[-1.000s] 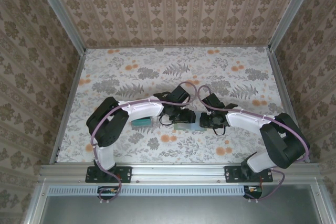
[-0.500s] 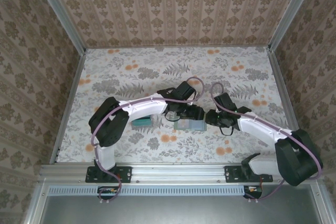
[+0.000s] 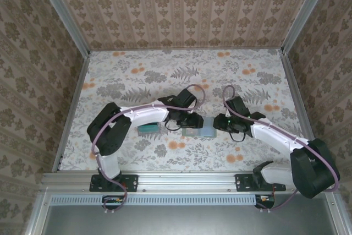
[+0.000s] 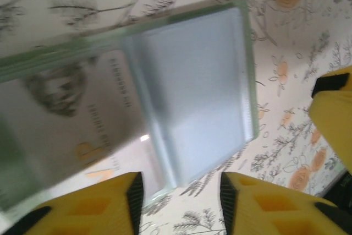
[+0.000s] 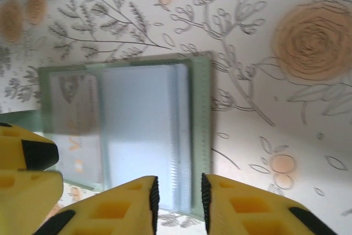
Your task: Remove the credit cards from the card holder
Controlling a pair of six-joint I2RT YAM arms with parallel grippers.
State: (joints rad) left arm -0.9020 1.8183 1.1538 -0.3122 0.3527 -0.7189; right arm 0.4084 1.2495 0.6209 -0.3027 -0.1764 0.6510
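The card holder (image 3: pixel 199 132) lies flat on the floral table, grey-green rim round a bluish-grey panel (image 4: pixel 192 86). A grey credit card with a portrait (image 4: pixel 66 119) lies inside its left half, also in the right wrist view (image 5: pixel 74 119). My left gripper (image 3: pixel 190 120) hangs open over the holder's near corner, one fingertip (image 4: pixel 129 196) over the card. My right gripper (image 3: pixel 220 124) stands open by a narrow gap (image 5: pixel 177 196) over the holder's green right edge (image 5: pixel 201 130). Another teal card (image 3: pixel 148 128) lies to the left, under my left forearm.
The table (image 3: pixel 137 75) has a raised metal rim (image 3: pixel 71 108) and patterned walls on three sides. The two grippers stand close together over the holder; my right gripper's yellow finger (image 4: pixel 333 114) shows in the left wrist view. Open floral surface lies behind the arms.
My left gripper reached right over the holder, then drew back a little left, its jaws narrowing. My right arm's elbow swung out right while its gripper stayed at the holder's right edge.
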